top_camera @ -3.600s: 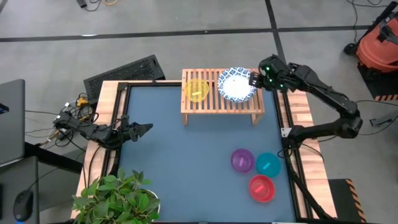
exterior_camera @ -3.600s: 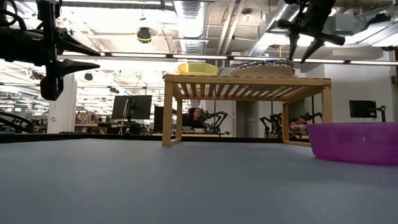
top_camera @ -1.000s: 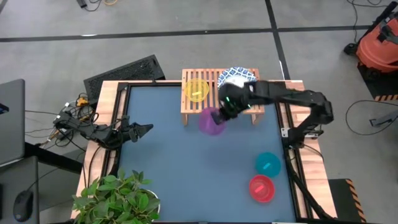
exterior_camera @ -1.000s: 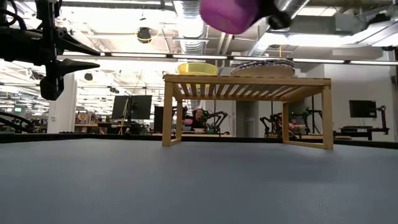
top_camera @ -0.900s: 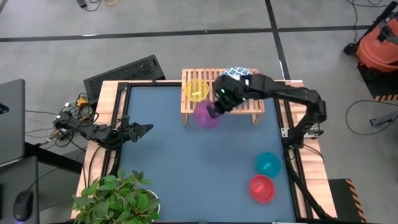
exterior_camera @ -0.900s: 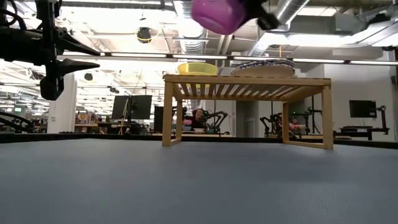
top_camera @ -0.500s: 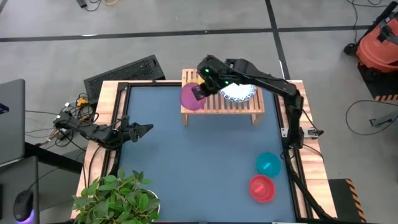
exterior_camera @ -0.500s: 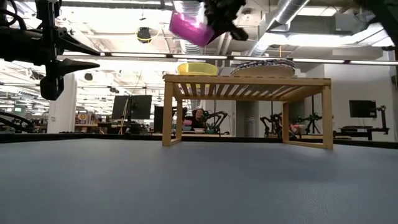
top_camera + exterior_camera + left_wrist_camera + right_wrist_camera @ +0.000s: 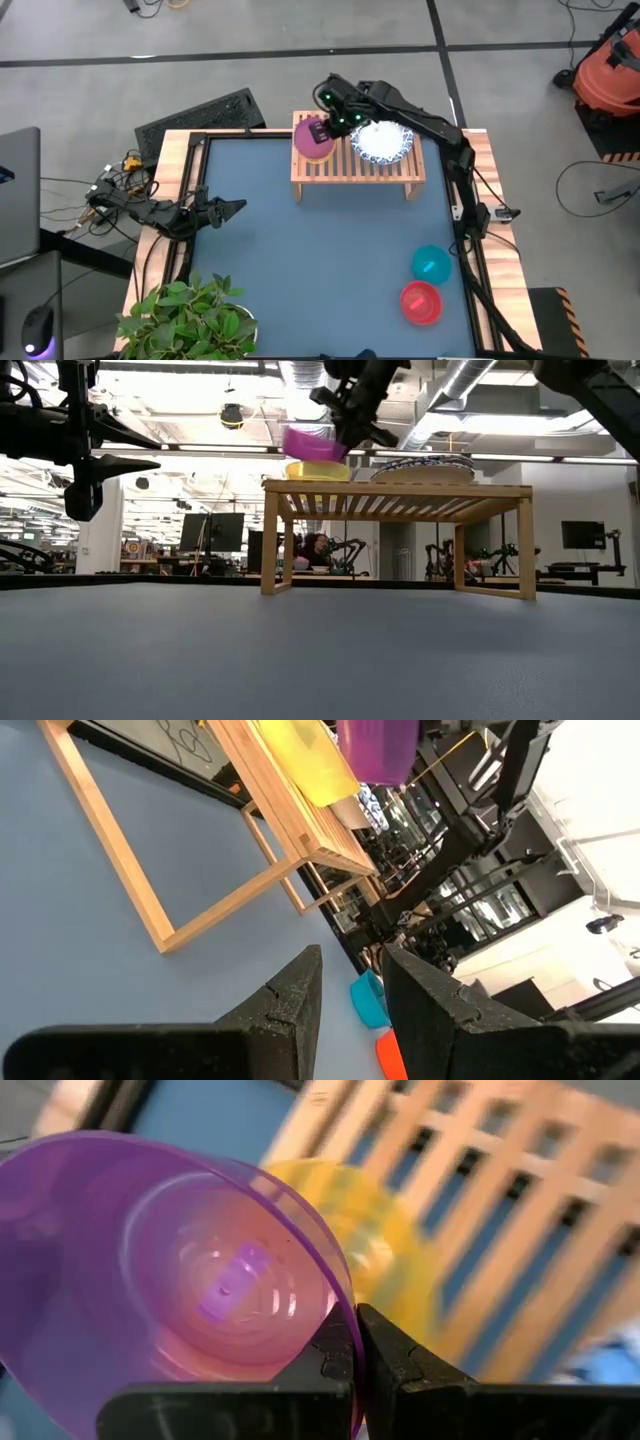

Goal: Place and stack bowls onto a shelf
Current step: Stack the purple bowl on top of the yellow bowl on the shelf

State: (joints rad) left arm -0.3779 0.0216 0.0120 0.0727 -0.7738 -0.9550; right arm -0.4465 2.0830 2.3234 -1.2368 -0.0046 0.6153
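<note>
My right gripper (image 9: 327,128) reaches over the left end of the light-wood shelf (image 9: 360,166) and is shut on the purple bowl (image 9: 310,135). That bowl hangs just above the yellow bowl (image 9: 318,471), which stands on the shelf's slatted top. A blue-and-white patterned bowl (image 9: 383,142) sits on the shelf to the right of it. The teal bowl (image 9: 431,265) and the red bowl (image 9: 421,302) rest on the mat near the right edge. My left gripper (image 9: 237,206) waits open over the table's left side. My right gripper pinches the purple bowl's rim (image 9: 343,1308), on the side toward the patterned bowl, with one finger inside the bowl and one outside. The fingers (image 9: 352,422) slant down from above. The bowl is lifted clear, mouth up and slightly tilted, over the yellow bowl.
A potted plant (image 9: 190,318) stands at the near left corner. A flat black ribbed mat (image 9: 200,115) lies off the table's far left corner. The blue table surface (image 9: 300,270) in front of the shelf is bare.
My right gripper has carried the purple bowl from over the table in front of the shelf toward the far left, over the shelf's left end, then down close above the yellow bowl. The bowl has turned from steeply tipped to nearly level.
</note>
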